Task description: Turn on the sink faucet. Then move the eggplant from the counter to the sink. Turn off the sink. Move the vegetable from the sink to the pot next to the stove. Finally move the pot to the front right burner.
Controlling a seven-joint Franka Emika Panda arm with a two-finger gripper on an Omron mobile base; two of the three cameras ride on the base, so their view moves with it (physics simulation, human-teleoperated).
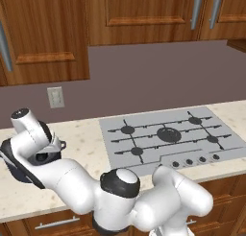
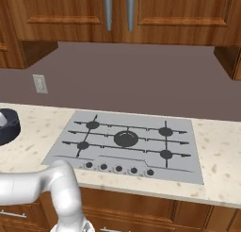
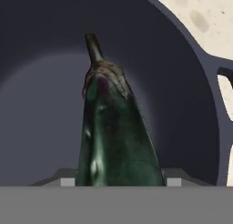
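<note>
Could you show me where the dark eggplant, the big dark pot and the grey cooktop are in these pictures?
Dark green-black elongated eggplant [image 3: 116,132]: hand view, middle of its glossy body.
Wide dark blue-black round pot [image 3: 182,73]: hand view, inner wall right of the eggplant.
Flat light grey cooktop [image 2: 127,139]: right base view, its centre burner.

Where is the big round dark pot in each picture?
Left base view: the wide dark blue-black pot sits at far left, mostly behind the white arm.
Right base view: at the left edge, on the counter.
Hand view: its inside wall surrounds the eggplant.
Shared landmark: the beige speckled counter.
</note>
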